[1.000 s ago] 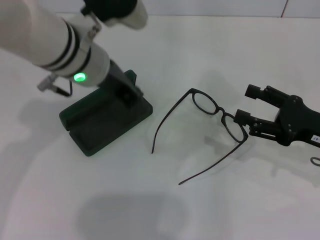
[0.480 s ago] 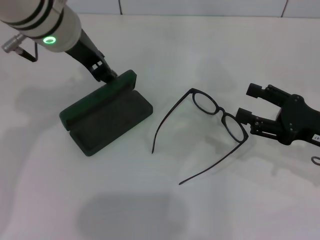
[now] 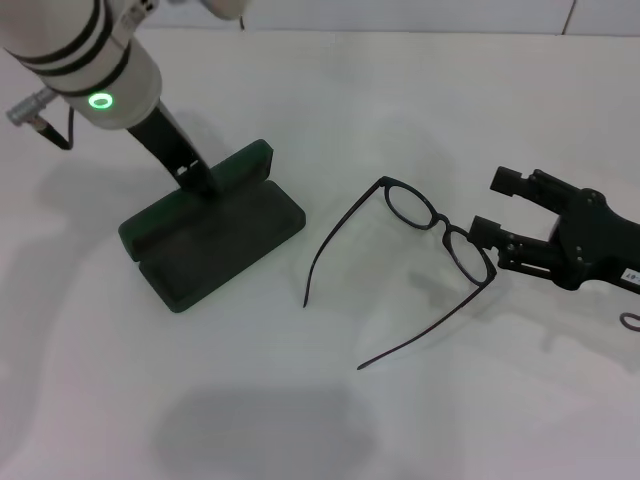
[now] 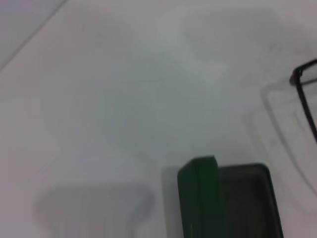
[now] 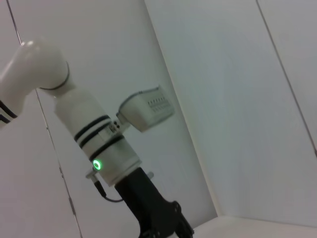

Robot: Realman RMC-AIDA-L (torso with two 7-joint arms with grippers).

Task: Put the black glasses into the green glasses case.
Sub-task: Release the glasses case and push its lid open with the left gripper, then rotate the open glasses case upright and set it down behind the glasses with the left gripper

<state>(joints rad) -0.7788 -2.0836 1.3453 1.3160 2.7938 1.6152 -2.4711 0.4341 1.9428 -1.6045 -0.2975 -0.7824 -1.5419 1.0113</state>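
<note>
**Glasses on the table, case lying open**

While lying unfolded on the white table [image 3: 330,420], black glasses [image 3: 437,232] sit right of centre in the head view, lenses toward the right, both temple arms stretched out toward the near-left. Not in the case, and well apart from it. One corner of the frame also visible at the edge of the left wrist view [image 4: 303,87].

Just beside the right-hand lens: right gripper [image 3: 490,205], over the table, fingers spread wide, one finger overlapping the frame's outer end in the head view, the other farther back. Nothing pinched between them; contact with the frame cannot be told.

Farther left: green glasses case [image 3: 210,228], open, lid propped up along the far edge, dark lining facing up, set at a slant to the table's edge. Seen again in the left wrist view [image 4: 225,201], lid edge upright, hollow tray beside it, nothing inside the part shown.

At the lid's far edge: left gripper [image 3: 195,180], reaching down from the upper left, tip at or just against the top of the lid. Jaws partly open. Green light glowing on the left arm's wrist [image 3: 100,100], visible too in the right wrist view [image 5: 97,164].
</note>
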